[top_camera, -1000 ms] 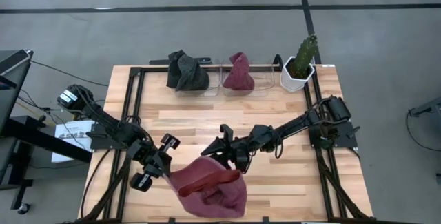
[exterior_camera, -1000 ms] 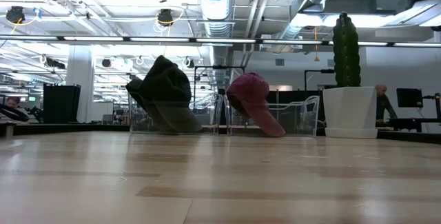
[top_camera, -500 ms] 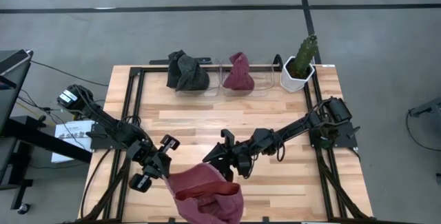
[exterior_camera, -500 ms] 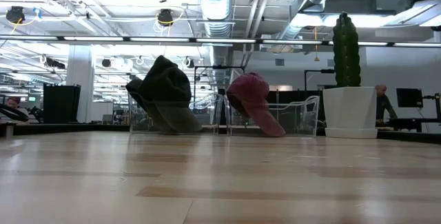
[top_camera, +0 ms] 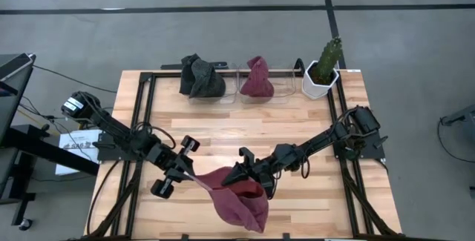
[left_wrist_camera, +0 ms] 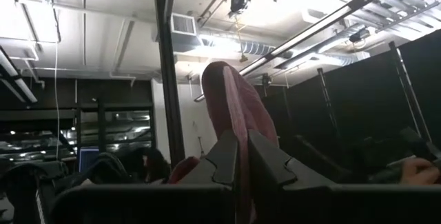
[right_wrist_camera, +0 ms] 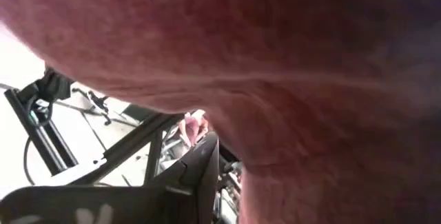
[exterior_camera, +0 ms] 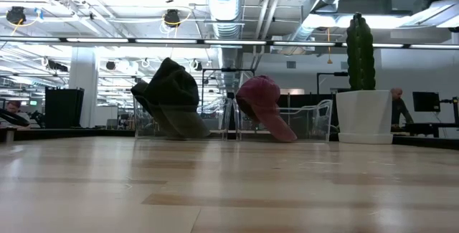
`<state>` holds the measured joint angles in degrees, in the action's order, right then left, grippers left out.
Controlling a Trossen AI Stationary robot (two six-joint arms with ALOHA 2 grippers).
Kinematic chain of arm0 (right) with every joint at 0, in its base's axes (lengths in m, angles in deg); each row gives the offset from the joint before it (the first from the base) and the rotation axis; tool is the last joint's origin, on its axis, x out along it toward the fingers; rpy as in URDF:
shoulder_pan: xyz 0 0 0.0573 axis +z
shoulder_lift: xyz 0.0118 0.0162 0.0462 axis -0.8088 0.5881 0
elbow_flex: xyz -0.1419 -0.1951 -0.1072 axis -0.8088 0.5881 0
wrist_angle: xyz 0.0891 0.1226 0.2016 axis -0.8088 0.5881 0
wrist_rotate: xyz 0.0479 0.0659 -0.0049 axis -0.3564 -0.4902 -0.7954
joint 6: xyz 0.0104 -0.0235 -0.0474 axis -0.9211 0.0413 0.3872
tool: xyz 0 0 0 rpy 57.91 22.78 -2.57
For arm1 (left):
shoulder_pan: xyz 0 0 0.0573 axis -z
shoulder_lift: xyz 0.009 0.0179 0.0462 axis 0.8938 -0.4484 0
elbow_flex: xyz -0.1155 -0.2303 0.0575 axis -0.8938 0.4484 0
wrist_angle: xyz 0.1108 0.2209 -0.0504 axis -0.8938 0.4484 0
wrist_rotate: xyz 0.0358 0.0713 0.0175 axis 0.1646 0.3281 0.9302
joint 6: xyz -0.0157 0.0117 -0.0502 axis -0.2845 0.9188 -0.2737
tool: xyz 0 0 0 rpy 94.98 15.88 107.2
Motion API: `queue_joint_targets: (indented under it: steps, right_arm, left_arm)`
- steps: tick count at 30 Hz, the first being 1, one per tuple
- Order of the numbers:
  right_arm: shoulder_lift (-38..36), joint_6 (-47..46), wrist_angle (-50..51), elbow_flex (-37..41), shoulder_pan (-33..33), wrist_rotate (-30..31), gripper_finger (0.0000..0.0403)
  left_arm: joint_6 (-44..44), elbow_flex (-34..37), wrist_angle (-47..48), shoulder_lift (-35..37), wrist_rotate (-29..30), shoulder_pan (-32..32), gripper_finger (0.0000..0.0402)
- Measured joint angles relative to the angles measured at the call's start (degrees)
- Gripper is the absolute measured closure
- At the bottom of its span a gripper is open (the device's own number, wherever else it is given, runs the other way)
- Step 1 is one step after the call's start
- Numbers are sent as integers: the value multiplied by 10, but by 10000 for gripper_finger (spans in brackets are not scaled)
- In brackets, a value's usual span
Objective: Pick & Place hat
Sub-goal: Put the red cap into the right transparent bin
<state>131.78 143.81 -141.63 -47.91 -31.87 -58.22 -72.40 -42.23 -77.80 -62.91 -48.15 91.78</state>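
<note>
Two clear bins (top_camera: pixel 237 85) stand at the far edge of the surface (top_camera: pixel 223 126): one holds a dark hat (top_camera: pixel 199 76), the other a maroon hat (top_camera: pixel 257 78). Nearer, the left gripper (top_camera: pixel 190 176) holds a red hat (top_camera: pixel 239 202) up, jaws pinched on its cloth; the right gripper is at the hat, jaws part open.

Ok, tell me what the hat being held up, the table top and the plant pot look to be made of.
Held hat: soft maroon fabric, matte; it sags and folds.
Table top: pale wood planks with visible grain, low sheen.
Plant pot: white, smooth, hard-looking, maybe ceramic or plastic; cannot tell which.
</note>
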Motion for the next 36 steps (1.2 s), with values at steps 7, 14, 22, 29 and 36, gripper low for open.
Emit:
queue_joint_targets:
  steps: [7,14,22,29,36]
  right_arm:
    - [0,0,7,0,-4,25,290]
    - [0,-6,7,0,-17,27,350]
    - [-19,-75,24,0,-35,23,393]
    - [-93,-187,143,0,-47,18,398]
    - [-138,-239,221,0,-60,13,399]
  left_arm:
    - [4,0,-8,0,-8,0,384]
    - [33,0,-12,0,-11,-2,384]
    - [40,0,-19,4,-9,-6,377]
    - [40,-1,21,34,-2,-21,348]
    - [14,-1,179,96,-50,-69,302]
